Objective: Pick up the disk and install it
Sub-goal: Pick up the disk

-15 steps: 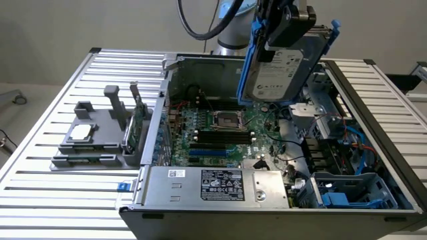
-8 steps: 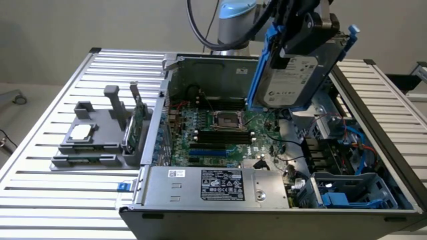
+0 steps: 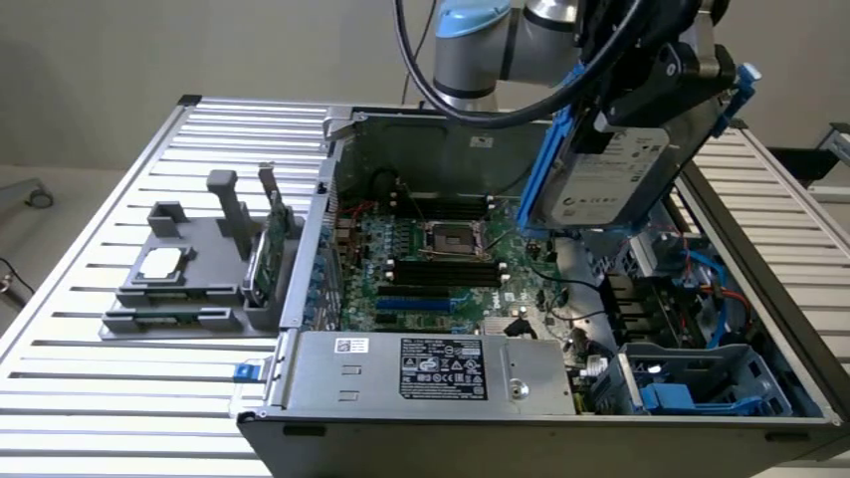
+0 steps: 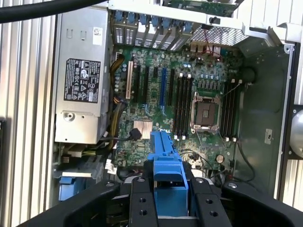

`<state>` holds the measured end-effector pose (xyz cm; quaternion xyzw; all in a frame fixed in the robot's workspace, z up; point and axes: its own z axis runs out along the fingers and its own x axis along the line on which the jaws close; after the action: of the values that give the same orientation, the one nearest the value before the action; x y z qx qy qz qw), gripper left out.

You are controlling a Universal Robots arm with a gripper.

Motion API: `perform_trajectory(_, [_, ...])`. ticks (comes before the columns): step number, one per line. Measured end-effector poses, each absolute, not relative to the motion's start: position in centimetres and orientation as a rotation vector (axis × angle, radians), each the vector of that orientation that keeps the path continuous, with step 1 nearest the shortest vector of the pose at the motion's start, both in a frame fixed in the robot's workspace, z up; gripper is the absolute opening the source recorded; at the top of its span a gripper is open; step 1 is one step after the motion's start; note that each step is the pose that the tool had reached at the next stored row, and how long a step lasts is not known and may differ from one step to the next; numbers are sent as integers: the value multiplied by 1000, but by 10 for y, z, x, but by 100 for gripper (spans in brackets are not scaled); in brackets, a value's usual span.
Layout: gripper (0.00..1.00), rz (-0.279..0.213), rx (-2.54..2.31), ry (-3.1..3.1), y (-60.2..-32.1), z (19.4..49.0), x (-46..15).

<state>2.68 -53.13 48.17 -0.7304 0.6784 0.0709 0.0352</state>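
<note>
Overhead, you have the gripper (image 3: 660,88) closed on the disk (image 3: 614,174), its jaws clamped on the upper part of the blue carrier, so the drive hangs tilted in the air with its white label facing the exterior camera. In the wrist view the two black fingers (image 4: 141,203) sit on either side of the blue carrier (image 4: 166,165), which points down toward the motherboard (image 4: 189,94). Below you is a ribbed metal table (image 3: 106,398) with a plain pale wall (image 3: 133,50) behind it. The open computer case (image 3: 439,139) lies on that table with its inside facing up. The power supply (image 3: 425,368) fills the near corner of the case, and a blue drive cage (image 3: 704,383) sits in the corner toward the exterior view's right. The disk hangs above the case on that same side, clear of the board, with its lower edge near the case interior but touching nothing that you can see. The case's long metal rim (image 3: 757,249) runs just beside and below the drive. On the exterior view's left, well apart from the disk, a grey fixture (image 3: 173,289) holds a green card (image 3: 275,249) upright and a small silver chip (image 3: 159,264) lying flat. Bare slats lie around the fixture and along the table's near edge. A black cable (image 3: 531,100) loops down beside the arm (image 3: 479,50).
</note>
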Motion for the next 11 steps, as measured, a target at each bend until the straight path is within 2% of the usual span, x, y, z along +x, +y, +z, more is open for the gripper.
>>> perform_trajectory(11, [33, 218, -2244, 2085, -554, 482, 43])
